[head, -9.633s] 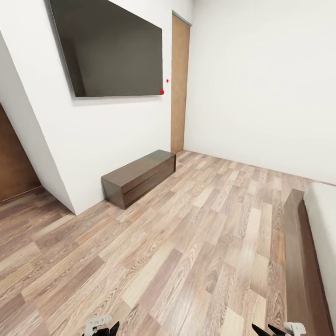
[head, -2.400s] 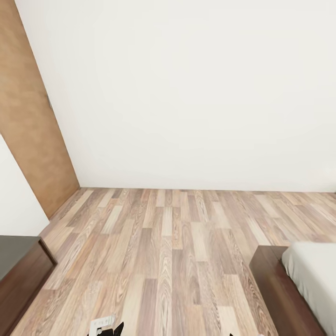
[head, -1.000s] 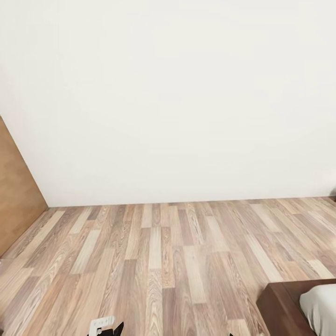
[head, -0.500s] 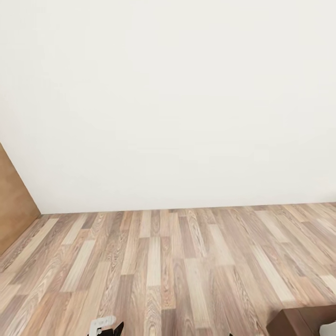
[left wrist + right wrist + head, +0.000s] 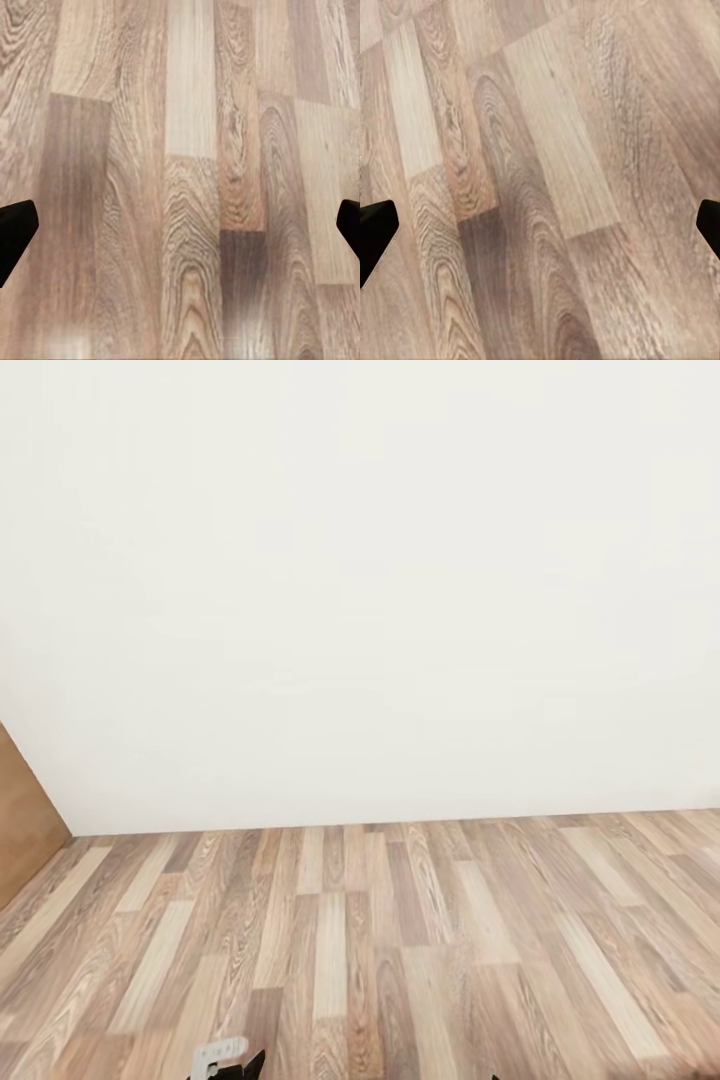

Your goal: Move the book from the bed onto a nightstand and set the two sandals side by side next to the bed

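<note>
The book, the bed, the nightstand and the sandals are out of view. I face a bare white wall (image 5: pixel 380 580) of the bedroom above a light wood-plank floor (image 5: pixel 400 940). My left gripper (image 5: pixel 228 1062) peeks in at the lower edge of the head view. In the left wrist view the left gripper (image 5: pixel 180 232) is open, its dark fingertips (image 5: pixel 15 229) far apart over bare planks. The right gripper (image 5: pixel 540 232) is open too, with nothing but floor between its fingertips (image 5: pixel 376 225).
A sliver of a brown wooden door (image 5: pixel 22 815) stands at the far left where the walls meet. The floor runs unbroken from the wall to the lower edge of the head view.
The camera has moved closer to the wall: the bed corner has slid out at the lower right, and the brown door has shrunk to a sliver at the left. The grippers hold the same pose.
</note>
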You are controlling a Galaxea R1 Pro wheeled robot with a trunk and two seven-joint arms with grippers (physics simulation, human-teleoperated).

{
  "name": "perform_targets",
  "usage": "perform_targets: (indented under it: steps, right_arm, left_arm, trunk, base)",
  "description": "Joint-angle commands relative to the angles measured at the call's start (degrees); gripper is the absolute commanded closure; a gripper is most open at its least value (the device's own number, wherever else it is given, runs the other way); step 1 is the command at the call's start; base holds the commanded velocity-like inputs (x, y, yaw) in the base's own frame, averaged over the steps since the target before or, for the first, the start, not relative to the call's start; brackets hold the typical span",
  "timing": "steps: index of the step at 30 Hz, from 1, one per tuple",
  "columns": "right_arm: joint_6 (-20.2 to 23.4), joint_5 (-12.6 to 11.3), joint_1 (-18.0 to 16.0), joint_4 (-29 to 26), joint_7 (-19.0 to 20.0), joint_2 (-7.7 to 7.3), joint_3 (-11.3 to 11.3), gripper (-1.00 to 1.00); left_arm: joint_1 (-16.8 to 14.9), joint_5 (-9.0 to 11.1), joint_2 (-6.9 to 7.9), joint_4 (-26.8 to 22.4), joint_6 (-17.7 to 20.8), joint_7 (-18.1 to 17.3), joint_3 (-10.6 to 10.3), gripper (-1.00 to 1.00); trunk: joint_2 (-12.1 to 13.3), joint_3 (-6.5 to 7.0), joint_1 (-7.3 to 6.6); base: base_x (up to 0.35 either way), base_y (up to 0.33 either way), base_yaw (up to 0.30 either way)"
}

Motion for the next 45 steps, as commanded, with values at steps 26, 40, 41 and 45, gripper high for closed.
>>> perform_targets:
  steps: [26,40,41,45]
  right_arm:
    - [-0.22,-0.5,-0.05,0.28,0.24,-0.05,0.43,-1.0]
    - [-0.22,-0.52,-0.05,0.28,0.24,-0.06,0.43,-1.0]
    - [-0.22,-0.52,-0.05,0.28,0.24,-0.06,0.43,-1.0]
    - [-0.22,-0.54,-0.05,0.28,0.24,-0.05,0.43,-1.0]
  left_arm:
    - [-0.04,0.21,0.01,0.08,0.03,-0.5,0.44,-1.0]
    - [-0.04,0.21,0.01,0.1,0.03,-0.5,0.44,-1.0]
    - [-0.04,0.21,0.01,0.09,0.05,-0.5,0.44,-1.0]
    - [-0.04,0.21,0.01,0.09,0.03,-0.5,0.44,-1.0]
  trunk:
    - [-0.02,-0.05,0.03]
    - [-0.02,-0.05,0.03]
    - [-0.02,-0.05,0.03]
    - [-0.02,-0.05,0.03]
  base:
    - [0.325,0.098,-0.137]
    - [0.325,0.099,-0.009]
    - [0.325,0.098,0.0]
    - [0.325,0.085,-0.005]
